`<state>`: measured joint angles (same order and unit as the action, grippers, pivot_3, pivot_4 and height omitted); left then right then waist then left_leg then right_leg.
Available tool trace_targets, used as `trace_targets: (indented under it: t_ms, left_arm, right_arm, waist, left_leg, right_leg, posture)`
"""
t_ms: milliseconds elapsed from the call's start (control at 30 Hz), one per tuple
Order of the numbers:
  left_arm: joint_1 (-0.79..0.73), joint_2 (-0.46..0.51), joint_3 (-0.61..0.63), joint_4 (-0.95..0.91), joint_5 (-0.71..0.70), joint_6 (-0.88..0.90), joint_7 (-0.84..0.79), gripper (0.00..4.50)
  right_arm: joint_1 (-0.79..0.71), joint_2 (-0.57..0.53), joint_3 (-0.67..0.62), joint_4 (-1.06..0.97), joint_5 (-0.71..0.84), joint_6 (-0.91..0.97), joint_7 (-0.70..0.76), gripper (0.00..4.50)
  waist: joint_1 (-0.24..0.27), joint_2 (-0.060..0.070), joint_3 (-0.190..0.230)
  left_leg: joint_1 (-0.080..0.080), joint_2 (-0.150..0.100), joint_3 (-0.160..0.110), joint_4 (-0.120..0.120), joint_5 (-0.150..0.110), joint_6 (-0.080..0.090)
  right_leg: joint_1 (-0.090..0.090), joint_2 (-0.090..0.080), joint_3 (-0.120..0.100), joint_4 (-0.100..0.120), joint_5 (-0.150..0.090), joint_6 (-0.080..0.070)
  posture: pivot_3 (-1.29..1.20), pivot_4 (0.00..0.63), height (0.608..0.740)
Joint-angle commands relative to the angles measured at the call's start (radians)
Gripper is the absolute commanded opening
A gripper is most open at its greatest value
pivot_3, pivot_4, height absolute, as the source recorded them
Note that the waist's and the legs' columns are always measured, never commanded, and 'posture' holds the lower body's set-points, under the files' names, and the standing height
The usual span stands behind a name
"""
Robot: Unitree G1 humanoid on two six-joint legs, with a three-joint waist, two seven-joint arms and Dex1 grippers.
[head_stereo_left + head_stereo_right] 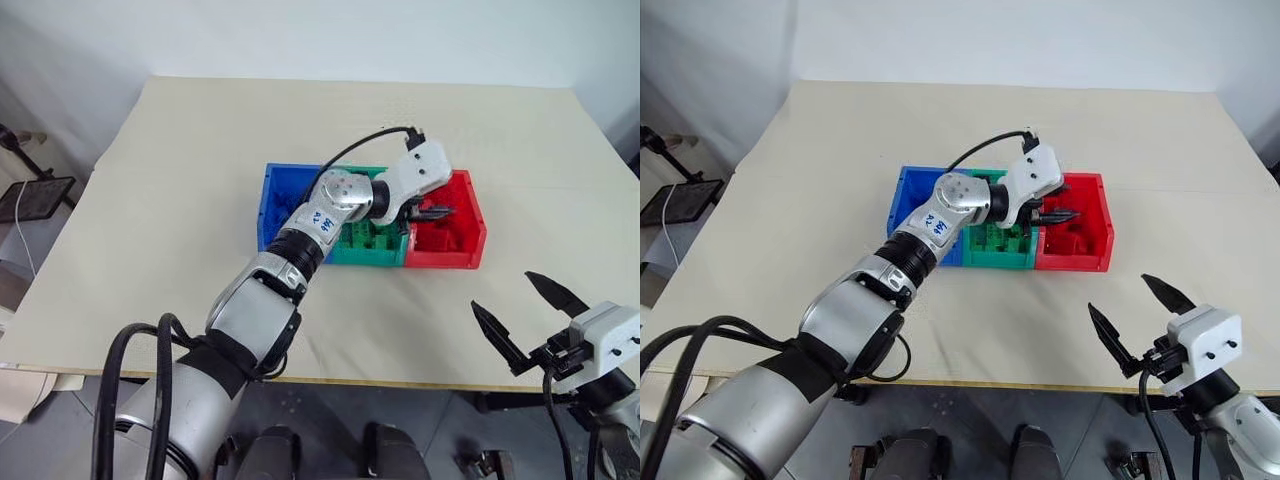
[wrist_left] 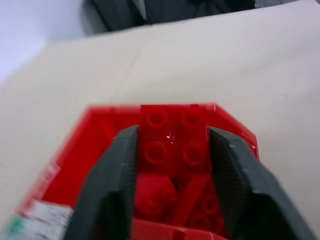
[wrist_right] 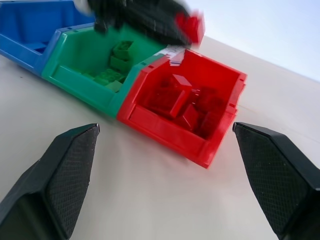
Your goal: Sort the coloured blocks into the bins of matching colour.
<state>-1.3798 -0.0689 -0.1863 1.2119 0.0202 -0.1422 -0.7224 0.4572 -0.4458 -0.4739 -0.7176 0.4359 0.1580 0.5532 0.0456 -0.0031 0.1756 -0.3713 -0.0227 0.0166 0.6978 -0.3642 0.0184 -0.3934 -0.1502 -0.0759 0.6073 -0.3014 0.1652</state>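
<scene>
Red block (image 2: 172, 142) pinched between left gripper (image 2: 172, 165) fingers, hanging over red bin (image 1: 470, 250), which already holds red blocks. Step in hand: drop-off. Next, likely: spread jaws while above the bin's middle, clear of the green bin (image 3: 75, 75) wall. Right gripper (image 3: 165, 195) spread wide, empty, near the table (image 1: 200, 150) front edge.
</scene>
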Motion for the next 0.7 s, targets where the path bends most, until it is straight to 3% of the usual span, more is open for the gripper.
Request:
trace_targets:
  t_ms: [33,167,333,467,600,700]
  left_arm:
    - [-0.055,0.007,0.037,0.011,-0.002,-0.049,-0.01,3.38]
    - [-0.042,0.037,0.056,0.011,0.009,-0.083,-0.016,4.44]
    - [0.044,0.17,0.111,-0.097,-0.044,-0.168,-0.156,4.44]
    - [0.221,0.352,0.173,-0.379,-0.166,-0.119,-0.392,4.44]
    - [0.408,0.53,0.229,-0.559,-0.203,-0.101,-0.426,4.44]
    - [0.522,0.627,0.265,-0.629,-0.222,-0.104,-0.446,4.44]
  right_arm:
    - [0.014,0.015,0.004,-0.055,0.001,0.0,-0.03,4.5]
    - [0.013,0.009,0.021,-0.049,0.013,-0.013,-0.01,4.5]
    - [-0.067,-0.068,0.058,0.012,0.053,-0.019,0.097,4.5]
    - [-0.143,-0.197,0.075,0.113,0.095,-0.015,0.265,4.5]
    - [-0.246,-0.266,0.1,0.239,0.101,-0.064,0.389,4.5]
    - [-0.295,-0.296,0.12,0.316,0.105,-0.09,0.477,4.5]
  waist:
    - [0.002,0.0,0.0]
    - [0.008,0.0,0.0]
    - [-0.01,0.0,0.0]
    - [-0.031,0.001,0.0]
    - [-0.046,0.001,0.0]
    - [-0.027,0.001,0.0]
  left_leg:
    - [0.0,0.0,0.0,0.0,0.0,0.0]
    - [0.0,0.0,0.0,0.001,0.0,0.0]
    - [0.001,0.0,0.0,0.001,0.0,0.0]
    - [0.002,0.001,0.0,0.0,0.0,0.0]
    - [0.003,0.002,-0.003,0.0,0.0,-0.001]
    - [0.001,0.001,-0.006,0.003,0.0,-0.001]
  right_leg:
    - [0.0,0.0,0.0,0.0,0.0,0.0]
    - [0.001,0.0,0.0,0.0,0.0,0.0]
    - [0.001,0.0,0.0,0.001,0.0,0.0]
    - [0.0,0.0,-0.001,0.002,0.0,0.0]
    - [0.0,0.0,-0.002,0.004,0.0,0.0]
    - [0.002,-0.001,-0.005,0.003,0.0,0.0]
  posture:
    - [0.0,0.15,0.74]
    - [0.0,0.15,0.74]
    - [0.0,0.15,0.74]
    - [0.0,0.15,0.74]
    - [0.0,0.15,0.74]
    - [0.0,0.15,0.74]
